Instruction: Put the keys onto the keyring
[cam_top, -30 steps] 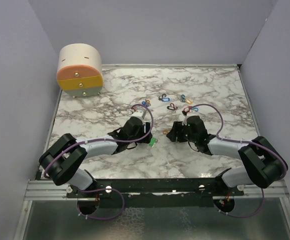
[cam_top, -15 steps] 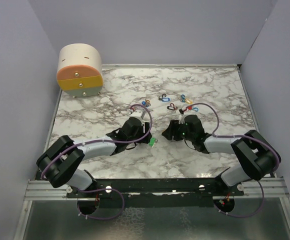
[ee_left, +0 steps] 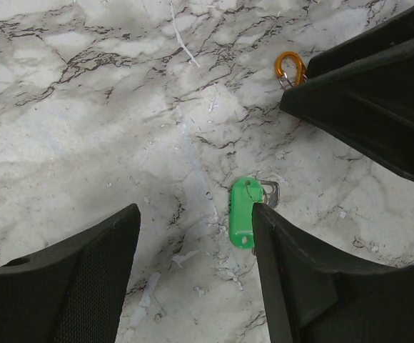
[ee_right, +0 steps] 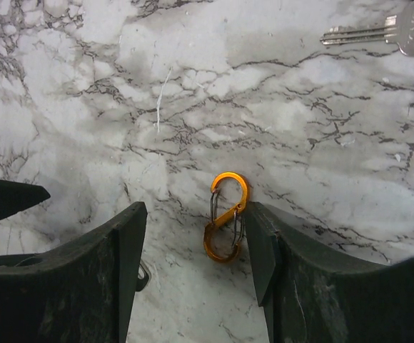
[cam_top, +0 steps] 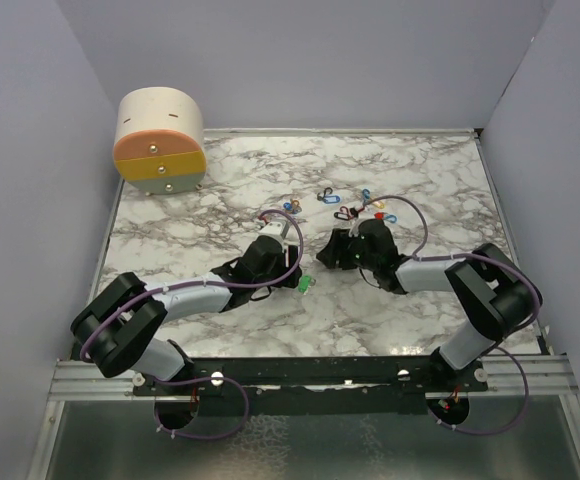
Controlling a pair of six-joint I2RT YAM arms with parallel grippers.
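Note:
A green-tagged key [ee_left: 243,213] lies flat on the marble, touching the inner edge of my left gripper's right finger [ee_left: 300,279]. My left gripper [ee_left: 194,214] is open over the table with nothing gripped; in the top view it [cam_top: 292,268] sits just left of that green key [cam_top: 301,284]. An orange S-shaped keyring clip [ee_right: 225,218] lies between the open fingers of my right gripper [ee_right: 196,211], against the right finger [ee_right: 285,264]. The same clip [ee_left: 289,68] shows in the left wrist view beside the right gripper's fingers. In the top view my right gripper [cam_top: 328,255] faces the left one.
More coloured keys and loop clips [cam_top: 342,205] are scattered behind the grippers. A plain metal key [ee_right: 378,32] lies beyond the right gripper. A round cream and orange drawer box [cam_top: 160,140] stands at the back left corner. Walls close in three sides.
My right arm has swung left and a little away from its base, bringing its gripper closer to the left one. The left arm and green key have barely moved.

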